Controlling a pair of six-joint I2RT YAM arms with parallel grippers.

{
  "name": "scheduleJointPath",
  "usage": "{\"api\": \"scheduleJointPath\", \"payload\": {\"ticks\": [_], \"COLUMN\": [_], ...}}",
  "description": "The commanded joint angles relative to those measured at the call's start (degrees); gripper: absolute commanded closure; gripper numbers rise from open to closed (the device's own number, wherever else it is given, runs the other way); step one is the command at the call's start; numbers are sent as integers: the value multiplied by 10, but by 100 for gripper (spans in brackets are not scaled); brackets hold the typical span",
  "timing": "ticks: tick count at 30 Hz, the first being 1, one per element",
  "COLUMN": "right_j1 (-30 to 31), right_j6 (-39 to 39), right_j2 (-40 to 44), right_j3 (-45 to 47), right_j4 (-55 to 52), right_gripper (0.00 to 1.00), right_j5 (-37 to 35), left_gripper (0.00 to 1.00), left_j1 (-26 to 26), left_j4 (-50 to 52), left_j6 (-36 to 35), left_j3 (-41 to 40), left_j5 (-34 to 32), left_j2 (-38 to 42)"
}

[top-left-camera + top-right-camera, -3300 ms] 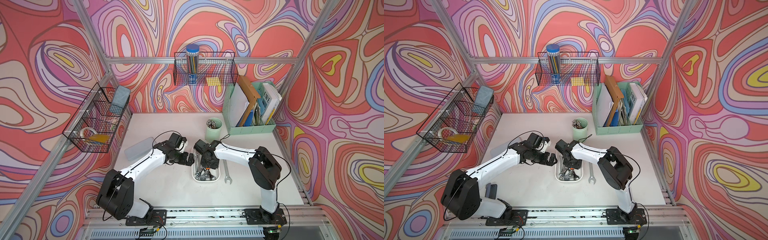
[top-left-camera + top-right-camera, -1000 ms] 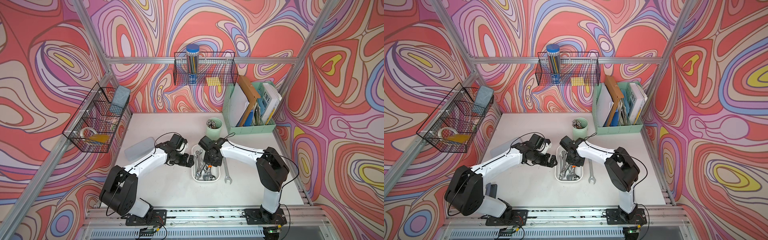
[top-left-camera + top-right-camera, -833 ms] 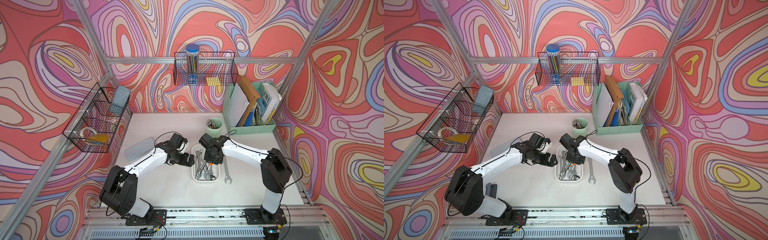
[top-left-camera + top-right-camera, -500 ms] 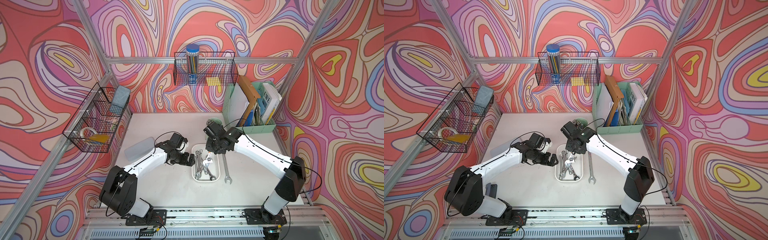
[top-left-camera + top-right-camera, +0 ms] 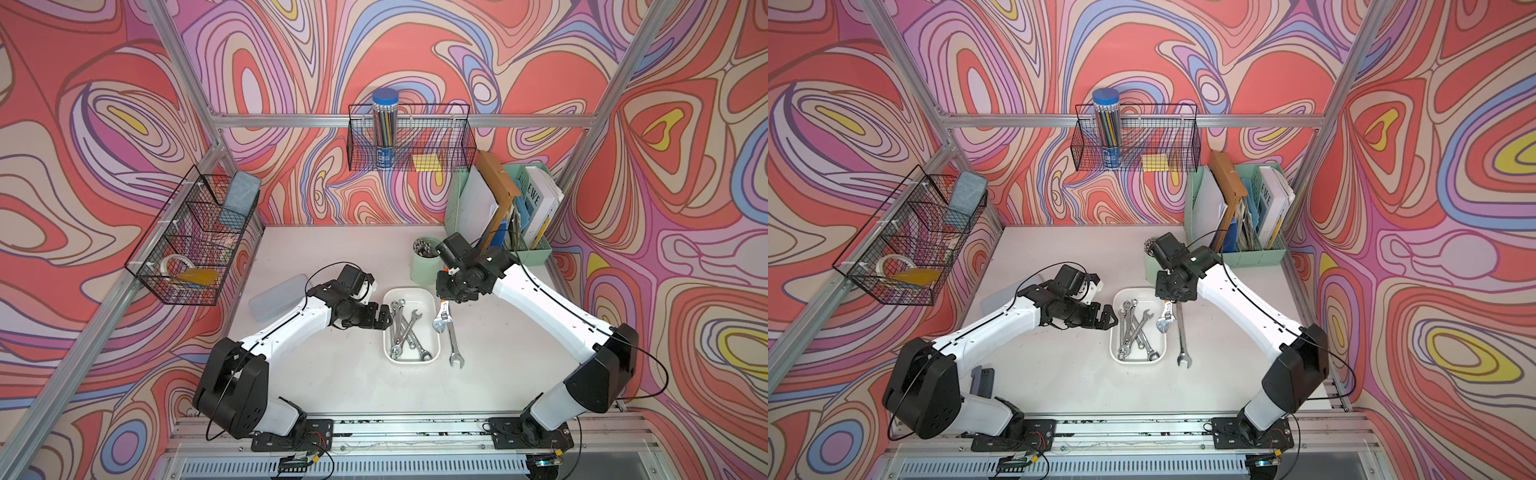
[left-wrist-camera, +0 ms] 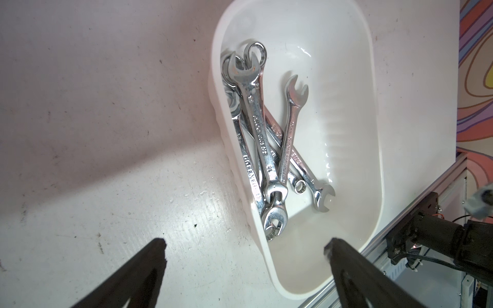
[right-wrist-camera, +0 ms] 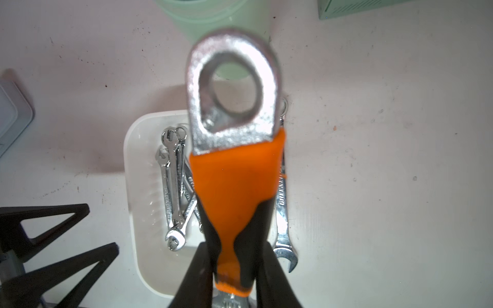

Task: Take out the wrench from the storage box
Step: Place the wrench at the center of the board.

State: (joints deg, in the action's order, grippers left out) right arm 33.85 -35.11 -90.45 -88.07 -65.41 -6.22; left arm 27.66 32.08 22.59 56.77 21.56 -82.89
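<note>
The right gripper point(image 5: 448, 296) is clamped on the orange-and-black handle of an adjustable wrench point(image 5: 441, 318). In the right wrist view its fingers point(image 7: 198, 266) press the handle from both sides, and the wrench's hanging-hole end point(image 7: 233, 88) points up at the camera. In both top views the wrench hangs head down over the storage box point(image 5: 415, 296) rim on the right arm's side; whether the head touches the rim cannot be told.

Inside the box lies a crossed pile of chrome combination wrenches point(image 6: 261, 138). One longer combination wrench point(image 5: 454, 340) lies flat on the table just beside the box, on the right arm's side.

The left gripper point(image 5: 385, 319) sits low at the box's opposite long wall, jaws spread wide and gripping nothing.

Beyond the box's far end stands a mint-green cup point(image 5: 424, 266). A translucent lidded case point(image 5: 278, 297) lies well apart from the box on the left arm's side.
</note>
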Motion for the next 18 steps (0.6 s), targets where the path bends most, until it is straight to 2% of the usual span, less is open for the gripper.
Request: {"api": "scheduleJointPath", "payload": {"ticks": [1, 8, 18], "right_j1": [-40, -103, -158], "right_j6": [101, 205, 260], "right_j2": [23, 20, -32], "right_j3": [44, 141, 220], "right_j4": [-4, 44, 145], "right_gripper": [100, 100, 100], "right_j5": [28, 67, 114], "left_gripper": [1, 1, 1], "left_j1": [-4, -4, -4], "left_j4": [-1, 12, 27], "left_j6": [7, -1, -10], "left_j3": [11, 10, 9], "left_j5": [4, -9, -23], "left_j2": [15, 18, 17]}}
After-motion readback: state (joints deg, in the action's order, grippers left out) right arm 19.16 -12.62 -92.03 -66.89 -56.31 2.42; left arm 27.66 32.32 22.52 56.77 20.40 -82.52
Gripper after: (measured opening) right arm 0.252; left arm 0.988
